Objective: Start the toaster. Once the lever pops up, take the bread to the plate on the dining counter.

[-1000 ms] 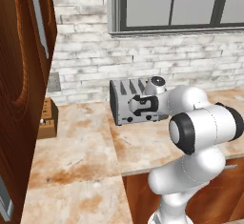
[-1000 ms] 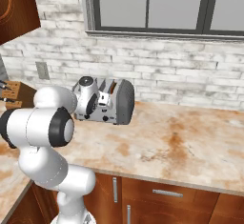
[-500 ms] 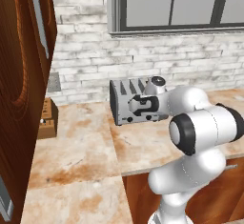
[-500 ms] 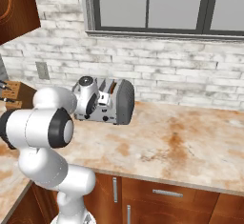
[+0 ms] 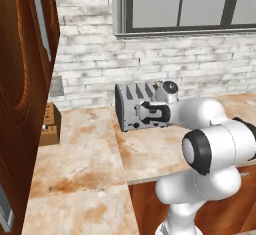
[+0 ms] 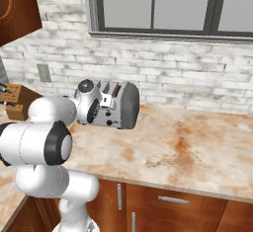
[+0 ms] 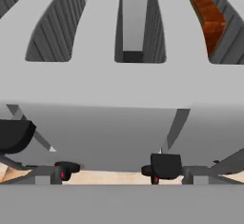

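Toaster (image 5: 134, 106) lies lengthwise along the brick wall, slots up, bread (image 7: 206, 15) at two o'clock, gripper (image 5: 150, 115) wide open, holding nothing.

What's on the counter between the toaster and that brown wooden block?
Nothing: the left base view shows bare marble-look counter between the toaster and the wooden block.

The arm (image 5: 200, 124) hides part of the toaster's (image 5: 131, 104) front.
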You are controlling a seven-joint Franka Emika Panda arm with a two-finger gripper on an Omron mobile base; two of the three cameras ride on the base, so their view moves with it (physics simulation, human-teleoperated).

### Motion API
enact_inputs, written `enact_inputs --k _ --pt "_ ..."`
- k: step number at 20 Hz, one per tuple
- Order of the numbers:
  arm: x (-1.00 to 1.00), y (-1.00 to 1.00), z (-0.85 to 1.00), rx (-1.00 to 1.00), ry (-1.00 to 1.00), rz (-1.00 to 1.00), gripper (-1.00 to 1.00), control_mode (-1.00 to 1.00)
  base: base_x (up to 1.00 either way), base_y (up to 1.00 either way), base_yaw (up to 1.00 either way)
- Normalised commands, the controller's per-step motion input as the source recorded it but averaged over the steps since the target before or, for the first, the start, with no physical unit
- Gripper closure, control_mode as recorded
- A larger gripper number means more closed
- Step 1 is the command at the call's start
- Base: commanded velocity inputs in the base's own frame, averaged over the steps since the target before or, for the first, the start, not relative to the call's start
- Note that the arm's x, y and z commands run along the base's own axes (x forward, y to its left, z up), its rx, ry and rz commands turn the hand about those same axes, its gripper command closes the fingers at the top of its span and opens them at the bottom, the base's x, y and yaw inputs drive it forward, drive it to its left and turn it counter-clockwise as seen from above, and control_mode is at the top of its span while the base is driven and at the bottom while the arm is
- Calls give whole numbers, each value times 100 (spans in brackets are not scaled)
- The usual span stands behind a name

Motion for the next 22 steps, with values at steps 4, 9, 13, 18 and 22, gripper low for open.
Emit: enact_inputs --k 4,9,13,18,22 --pt "-1 -1 16 0 -12 0 -100 -100 0 0 0" --pt "-3 -5 11 0 -8 0 -100 -100 0 0 0" --pt "0 -12 18 0 -7 -2 -100 -100 0 0 0" --pt "0 -10 26 0 -2 -1 -100 -100 0 0 0" --pt "0 -8 32 0 0 0 -100 -100 0 0 0"
